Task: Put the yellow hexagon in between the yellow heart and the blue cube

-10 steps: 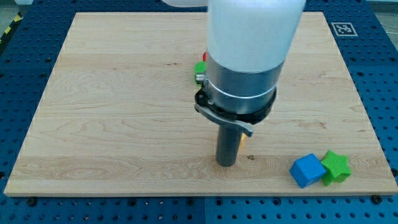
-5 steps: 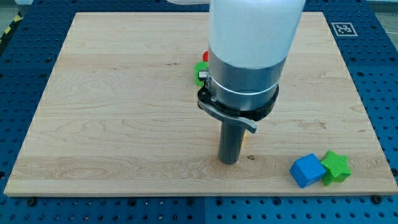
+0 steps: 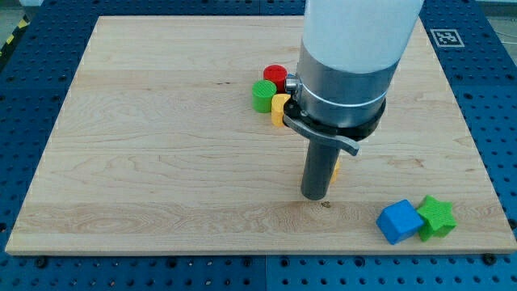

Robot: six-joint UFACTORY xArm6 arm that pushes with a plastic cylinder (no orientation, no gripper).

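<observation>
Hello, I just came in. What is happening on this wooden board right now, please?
A robot arm is pushing blocks with its rod. My tip rests on the board, with a yellow block peeking out just behind the rod on the view's right; its shape is hidden. Another yellow block sits near the green cylinder and red cylinder further up. The blue cube touches a green star at the view's bottom right.

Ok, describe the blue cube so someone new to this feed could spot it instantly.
Start at the wooden board and go to its corner at the view's bottom right. Two blocks touch there: the blue cube is the one on the view's left, nearer my tip. Its neighbour is a green star.
</observation>
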